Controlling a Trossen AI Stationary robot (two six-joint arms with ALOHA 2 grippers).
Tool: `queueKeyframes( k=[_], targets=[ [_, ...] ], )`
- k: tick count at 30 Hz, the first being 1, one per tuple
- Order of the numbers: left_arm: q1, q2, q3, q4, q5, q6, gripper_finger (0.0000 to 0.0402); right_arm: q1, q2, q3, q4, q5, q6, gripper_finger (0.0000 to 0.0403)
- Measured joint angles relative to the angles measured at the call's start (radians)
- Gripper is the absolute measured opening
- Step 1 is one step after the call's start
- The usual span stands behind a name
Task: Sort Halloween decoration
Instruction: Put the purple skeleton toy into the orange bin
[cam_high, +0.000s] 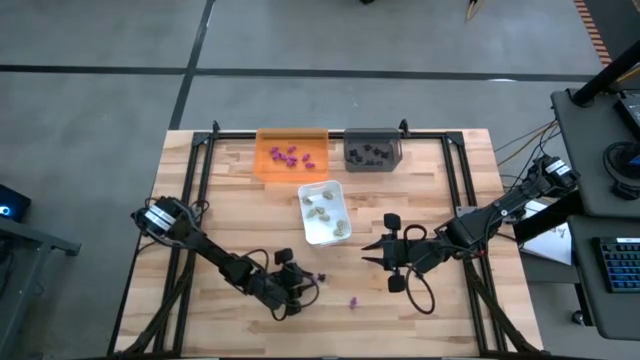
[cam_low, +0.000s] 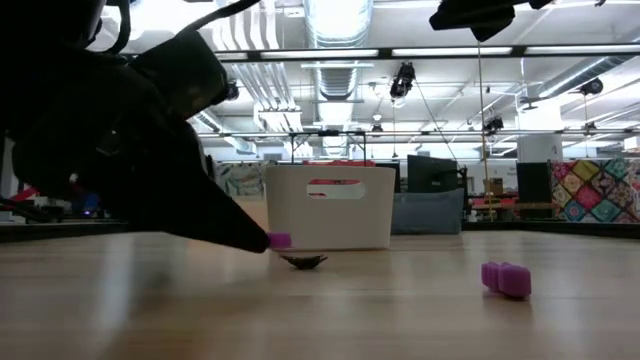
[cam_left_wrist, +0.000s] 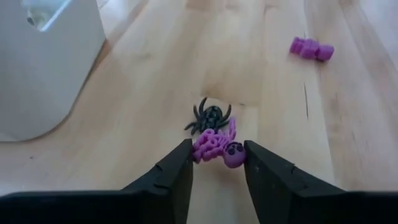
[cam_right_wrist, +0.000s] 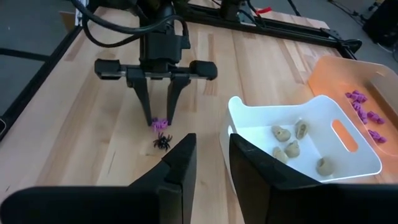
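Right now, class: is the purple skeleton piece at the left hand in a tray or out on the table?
Neither. The purple skeleton piece is held just off the wood between the left hand's fingers, beside a black spider.

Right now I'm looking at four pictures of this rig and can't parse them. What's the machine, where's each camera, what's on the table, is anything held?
It is a two-armed robot at a wooden table. One picture looks straight down from above, one sits at table-top height, and two come from cameras on the wrists.

At the back stand an orange tray with purple pieces, a grey tray with black pieces, and nearer the middle a white tray with beige pieces.

The left end effector is down at the table with its fingers gripping a purple skeleton, just off the wood. A black spider lies just beyond it, and another purple piece lies loose farther off.

The right end effector hangs by the white tray, slightly open, holding nothing.
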Motion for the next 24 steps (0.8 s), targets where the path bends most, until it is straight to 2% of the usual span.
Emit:
queueKeyframes(
  k=[14,24],
  targets=[
    [0.0,-0.117,0.001,-0.064,-0.01,0.002,0.0113,0.0,0.0,-0.002,0.0,-0.001,0.008,0.0077],
    [0.002,-0.236,0.001,-0.065,-0.041,0.068,0.0113,0.0,0.0,-0.003,0.0,-0.001,0.007,0.0077]
  ],
)
